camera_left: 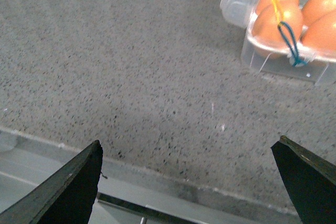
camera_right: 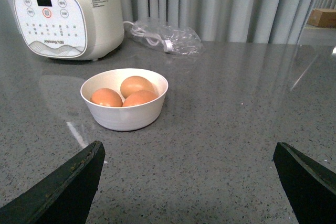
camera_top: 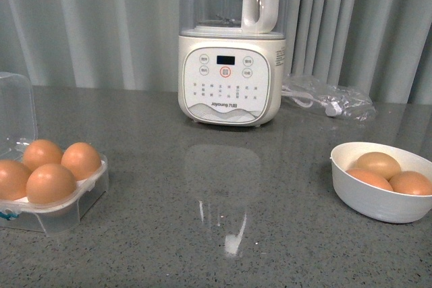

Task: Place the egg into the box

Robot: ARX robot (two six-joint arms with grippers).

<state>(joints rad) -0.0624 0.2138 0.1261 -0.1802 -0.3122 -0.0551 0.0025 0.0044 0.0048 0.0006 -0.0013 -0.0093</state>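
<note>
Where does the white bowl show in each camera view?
Front: bowl at the right edge, with the blender behind it to the left.
Left wrist: not in it.
Right wrist: bowl on the table, in front of the blender.
Landmark: the blender, in both those views.

Box (camera_top: pixel 75 202) is sitting at the left of the worktop (camera_top: pixel 216 200), four eggs (camera_top: pixel 50 181) lying in its cups, lid (camera_top: pixel 17 109) standing open behind. Bowl (camera_top: pixel 368 200) is sitting far right, holding three eggs (camera_top: pixel 378 164). Blender (camera_top: pixel 229 79) is standing centre-back, bagged cord (camera_top: pixel 331 101) lying to its right.
</note>
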